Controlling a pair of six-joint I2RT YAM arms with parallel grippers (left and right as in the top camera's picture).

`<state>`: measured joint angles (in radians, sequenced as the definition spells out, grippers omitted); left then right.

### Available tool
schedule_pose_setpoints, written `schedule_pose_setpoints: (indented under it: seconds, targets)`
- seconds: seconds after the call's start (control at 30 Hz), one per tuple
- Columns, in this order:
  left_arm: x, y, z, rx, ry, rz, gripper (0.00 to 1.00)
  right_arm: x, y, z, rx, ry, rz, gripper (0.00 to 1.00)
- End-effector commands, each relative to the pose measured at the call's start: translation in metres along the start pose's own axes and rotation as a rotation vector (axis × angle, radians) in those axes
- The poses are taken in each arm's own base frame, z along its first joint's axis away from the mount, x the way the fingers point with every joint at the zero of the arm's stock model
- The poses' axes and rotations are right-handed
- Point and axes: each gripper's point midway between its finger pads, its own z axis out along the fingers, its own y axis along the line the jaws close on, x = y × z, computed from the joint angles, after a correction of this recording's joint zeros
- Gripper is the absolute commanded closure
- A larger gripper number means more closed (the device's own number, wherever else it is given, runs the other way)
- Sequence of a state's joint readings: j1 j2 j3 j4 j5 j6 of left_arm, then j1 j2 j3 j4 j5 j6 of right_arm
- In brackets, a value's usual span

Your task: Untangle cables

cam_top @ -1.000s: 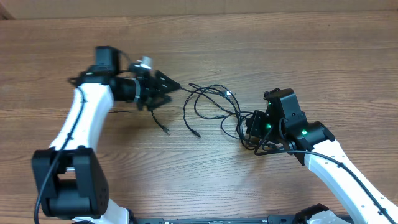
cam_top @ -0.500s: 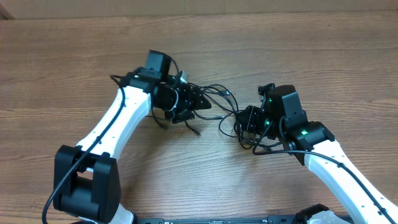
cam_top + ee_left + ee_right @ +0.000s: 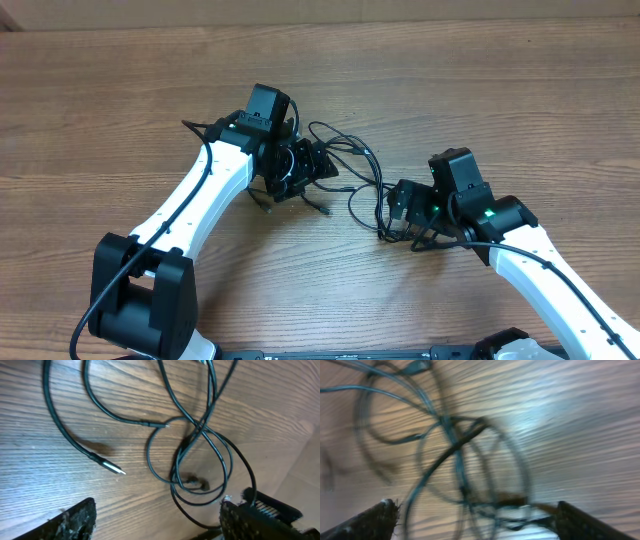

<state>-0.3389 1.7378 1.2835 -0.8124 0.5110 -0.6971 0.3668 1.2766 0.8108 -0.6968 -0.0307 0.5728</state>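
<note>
Wood-grain tabletop (image 3: pixel 520 90) carried the whole job. Toward its left, the left gripper (image 3: pixel 316 168) hung low over the left fringe of the cables (image 3: pixel 355 170), its fingers (image 3: pixel 75 520) well apart and closed on nothing. That looked like a pose for choosing one strand, since a loose plug (image 3: pixel 114 467) lay free just ahead of it. The cables sat near the tabletop's middle, between the two grippers, as several crossed black loops, not yet separated. At their right fringe the right gripper (image 3: pixel 390 215) also stood with jaws wide apart. Its wrist view was blurred, but loops lay between the fingers, ungripped. Working from opposite sides would probably let the arms pull the knot apart.
</note>
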Motion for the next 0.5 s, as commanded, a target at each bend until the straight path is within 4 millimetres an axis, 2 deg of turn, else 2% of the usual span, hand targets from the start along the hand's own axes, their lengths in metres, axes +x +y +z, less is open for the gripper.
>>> schedule_pose_setpoints:
  seconds: [0.0,0.17,0.33,0.37,0.4,0.43,0.47]
  targets:
    - [-0.004,0.006,0.003,-0.036,-0.023,-0.006,0.20,-0.012,-0.026,0.006,0.143,-0.067,-0.002,0.00]
    - [-0.004,0.006,0.003,-0.036,-0.022,-0.005,0.20,0.002,-0.034,0.035,0.184,0.021,-0.004,0.00]
    - [-0.004,0.006,0.003,-0.037,-0.020,-0.006,0.19,0.013,-0.012,0.065,0.062,0.117,-0.075,0.03]
    - [-0.004,0.006,0.003,-0.036,-0.021,-0.006,0.19,0.015,-0.009,0.069,0.046,0.128,-0.075,0.12]
    - [-0.004,0.006,0.003,-0.036,-0.020,-0.006,0.19,0.016,-0.008,0.072,0.038,0.137,-0.074,0.30]
    - [-0.004,0.006,0.003,-0.036,-0.020,-0.006,0.20,0.017,-0.007,0.074,0.033,0.144,-0.072,0.56]
    - [-0.003,0.005,0.003,-0.034,-0.018,-0.006,0.19,0.018,-0.006,0.075,0.028,0.150,-0.064,0.77]
